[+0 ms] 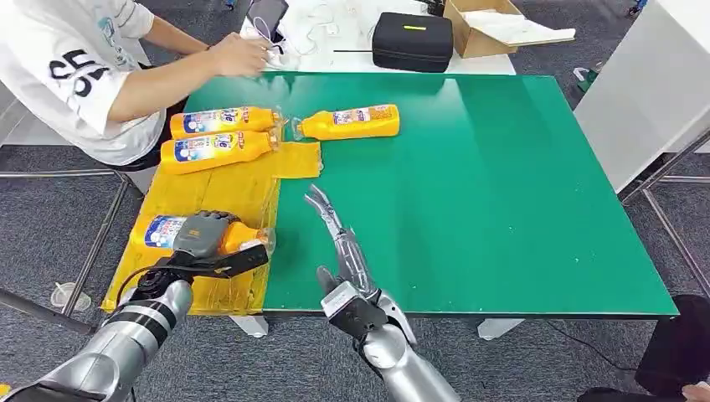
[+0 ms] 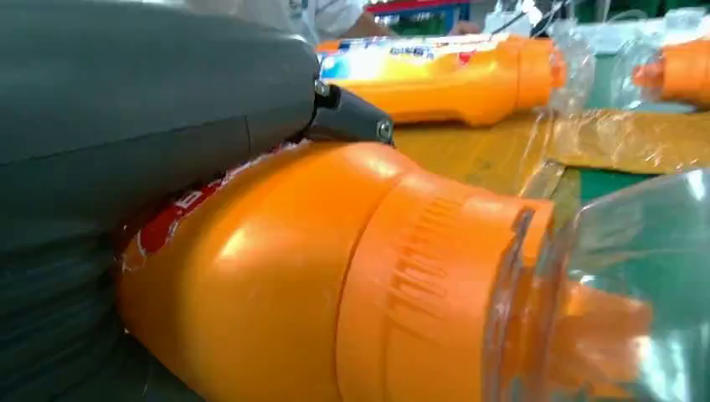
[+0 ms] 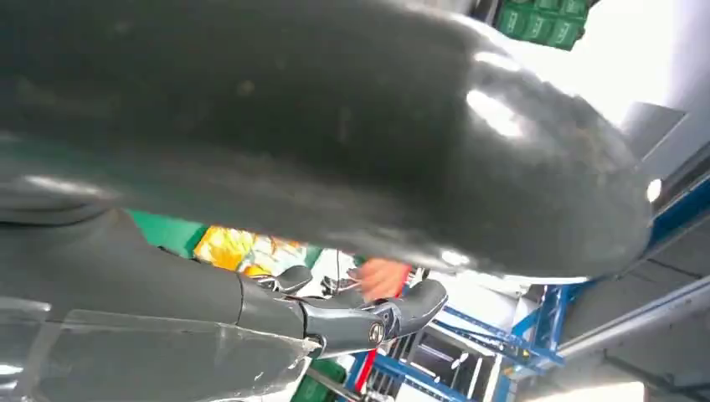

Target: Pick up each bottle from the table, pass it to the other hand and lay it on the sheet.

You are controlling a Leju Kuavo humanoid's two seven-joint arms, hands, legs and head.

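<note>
An orange bottle with a clear cap lies on the yellow sheet at the table's near left. My left hand grips it from above; the left wrist view shows the bottle pressed under my left hand. Two more orange bottles lie side by side at the sheet's far end. Another orange bottle lies on the bare green table just beyond the sheet. My right hand hovers over the table's near edge, fingers stretched out and holding nothing; the right wrist view shows it close up.
A person in a white shirt sits at the far left, one hand on the white table behind. A black case and a cardboard box stand there. A white cabinet stands at the right.
</note>
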